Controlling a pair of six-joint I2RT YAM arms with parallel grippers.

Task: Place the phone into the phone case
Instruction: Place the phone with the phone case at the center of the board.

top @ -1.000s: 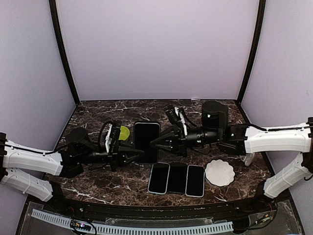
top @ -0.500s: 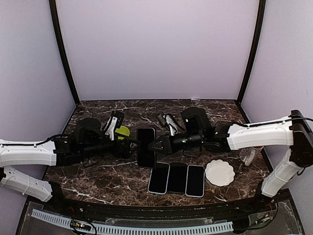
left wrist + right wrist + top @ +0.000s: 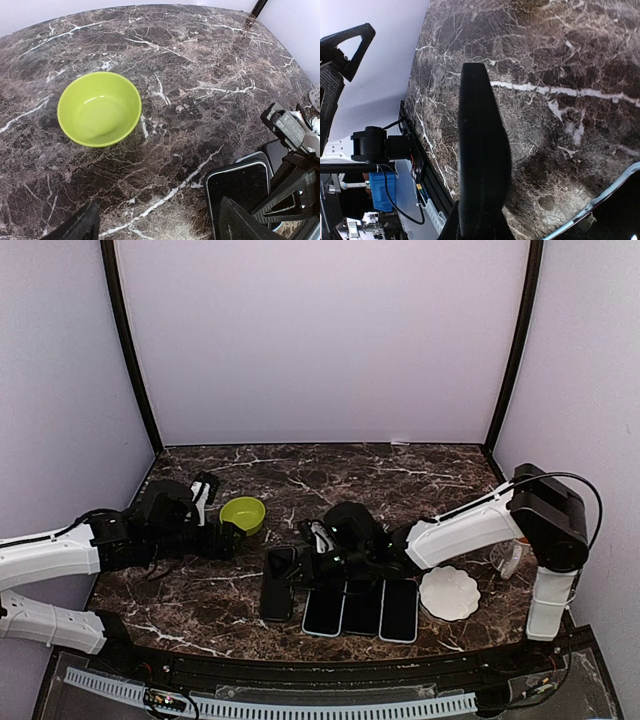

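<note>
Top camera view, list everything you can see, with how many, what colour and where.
table: one, dark marble, under everything
bowl: one, lime green, left of centre, empty
held phone: one, black, near centre, in the right pincer
phones: three, black, side by side near the front edge
disc: one, white, scalloped, right of the phones
cup: one, clear, far right, partly hidden
left pincer: one, black, open, near the bowl
right pincer: one, black, shut on the held phone
</note>
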